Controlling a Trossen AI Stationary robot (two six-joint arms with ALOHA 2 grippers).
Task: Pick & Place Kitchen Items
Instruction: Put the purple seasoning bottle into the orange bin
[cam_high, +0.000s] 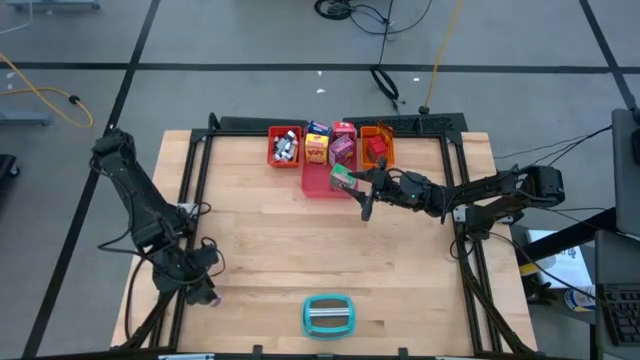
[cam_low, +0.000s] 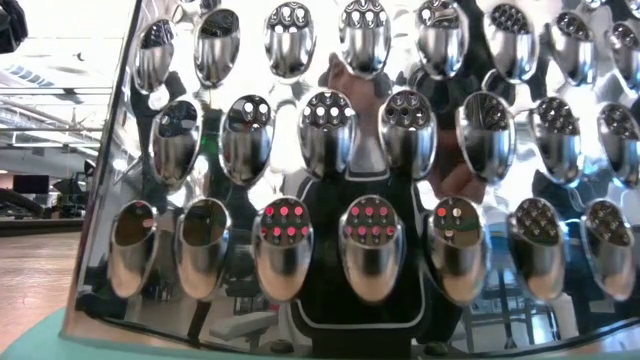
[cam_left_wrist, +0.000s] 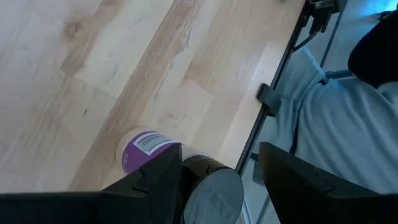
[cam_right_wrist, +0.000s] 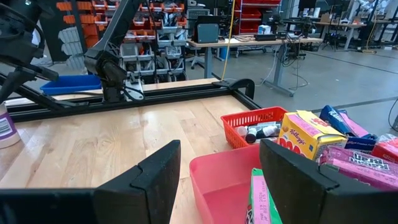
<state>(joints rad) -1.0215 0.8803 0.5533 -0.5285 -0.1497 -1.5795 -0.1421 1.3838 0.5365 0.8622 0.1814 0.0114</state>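
My left gripper (cam_high: 203, 292) stands open at the table's near left corner, slanting down. A small white bottle with a purple label (cam_left_wrist: 144, 146) rests on the wood there, its dark cap (cam_left_wrist: 211, 193) between my fingers. My right gripper (cam_high: 362, 192) reaches level from the right and is open (cam_right_wrist: 219, 149) over the pink tray (cam_right_wrist: 214, 171). A green box (cam_right_wrist: 262, 199) sits in that tray, under the far finger. A yellow box (cam_right_wrist: 305, 138), purple packets (cam_right_wrist: 360, 163) and small bottles in the red tray (cam_right_wrist: 258, 130) lie beyond. My left gripper has the bottle's dark cap (cam_left_wrist: 189, 180) close against the inner side of one finger, with a gap to the other finger. Whether that finger touches the cap, I cannot tell.
Red (cam_high: 285, 146), pink (cam_high: 322, 184) and orange (cam_high: 378, 146) trays line the far edge, with boxes among them. A teal-and-grey grater (cam_high: 328, 315) lies at the near edge; its metal face (cam_low: 350, 200) fills the low view and hides the table. Bare wood spans the middle.
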